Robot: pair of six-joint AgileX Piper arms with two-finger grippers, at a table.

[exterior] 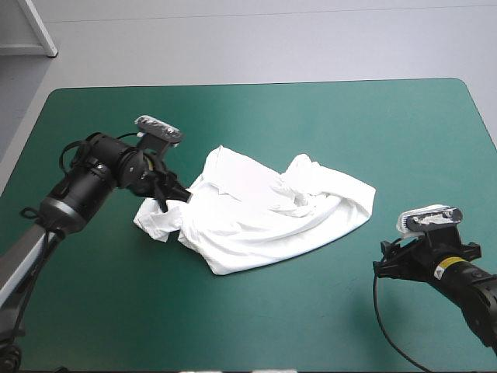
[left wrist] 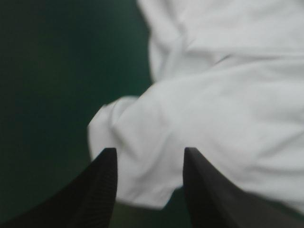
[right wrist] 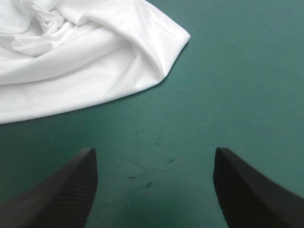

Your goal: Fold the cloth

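Observation:
The white T-shirt [exterior: 264,210] lies crumpled in a loose heap near the middle of the teal-green table. My left gripper [exterior: 172,194] is at the heap's left end, well above it. In the left wrist view its black fingers [left wrist: 107,175] stand apart with a fold of the T-shirt [left wrist: 204,109] between and ahead of them, so my left gripper [left wrist: 148,166] is open. My right gripper [exterior: 388,260] hovers off the heap's right end, toward the near right corner. In the right wrist view it is wide open [right wrist: 154,175] over bare cover, the T-shirt's [right wrist: 85,57] corner ahead of it.
The teal-green cover [exterior: 326,124] lies bare around the heap, with wide room toward the far edge and along the near edge. A pale panel [exterior: 27,31] stands beyond the table's far left corner.

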